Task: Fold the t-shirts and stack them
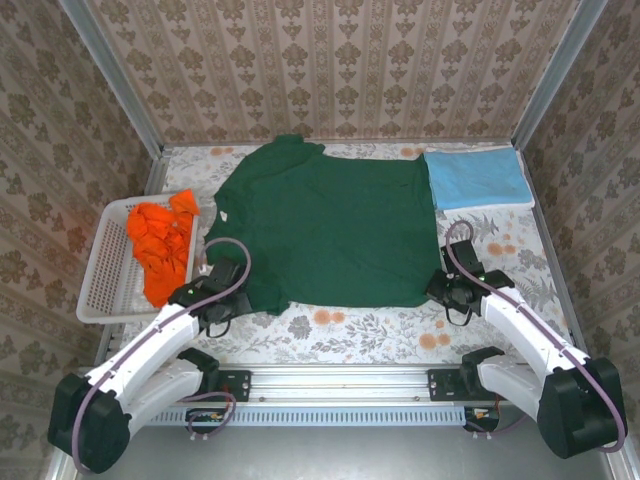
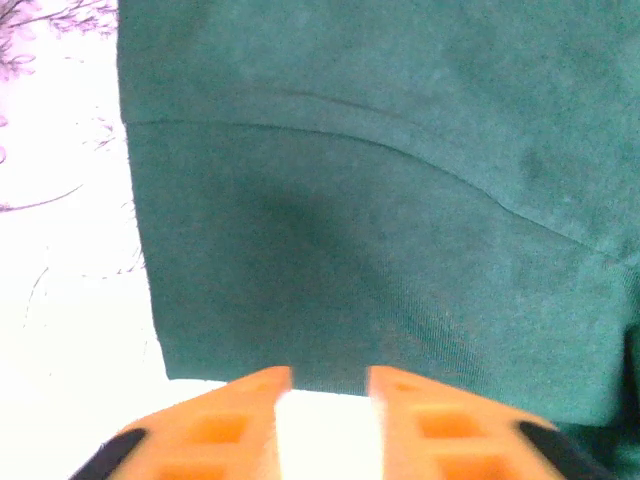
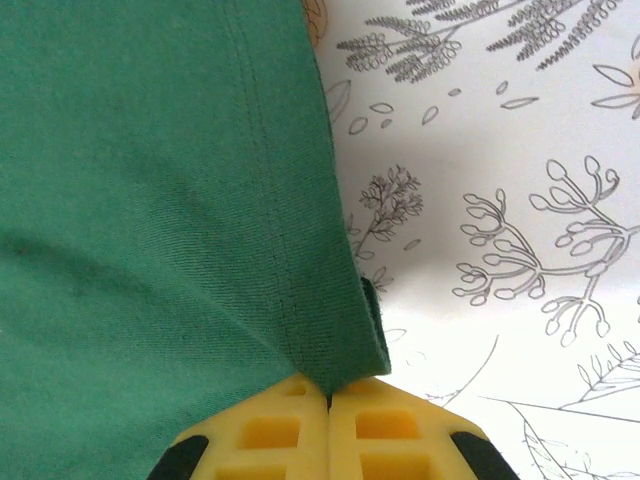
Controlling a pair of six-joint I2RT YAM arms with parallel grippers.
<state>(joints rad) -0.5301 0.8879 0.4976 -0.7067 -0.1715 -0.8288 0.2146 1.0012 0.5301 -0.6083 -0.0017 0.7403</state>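
Note:
The dark green t-shirt (image 1: 325, 225) lies spread flat across the middle of the table. My left gripper (image 1: 224, 287) sits at its near-left edge. In the left wrist view that gripper (image 2: 330, 385) is open, its orange fingertips (image 2: 262, 385) just reaching the cloth's edge (image 2: 380, 200), with white table showing in the gap. My right gripper (image 1: 445, 288) is at the shirt's near-right corner. Seen from the right wrist, its yellow fingers (image 3: 328, 395) are shut on the hemmed corner (image 3: 340, 345). A folded light blue t-shirt (image 1: 477, 178) lies at the back right. Crumpled orange t-shirts (image 1: 163, 240) fill the basket.
The white lattice basket (image 1: 100, 290) stands at the left edge of the table. A floral tablecloth (image 1: 360, 330) covers the table, with a bare strip in front of the green shirt. Patterned walls close in the back and both sides.

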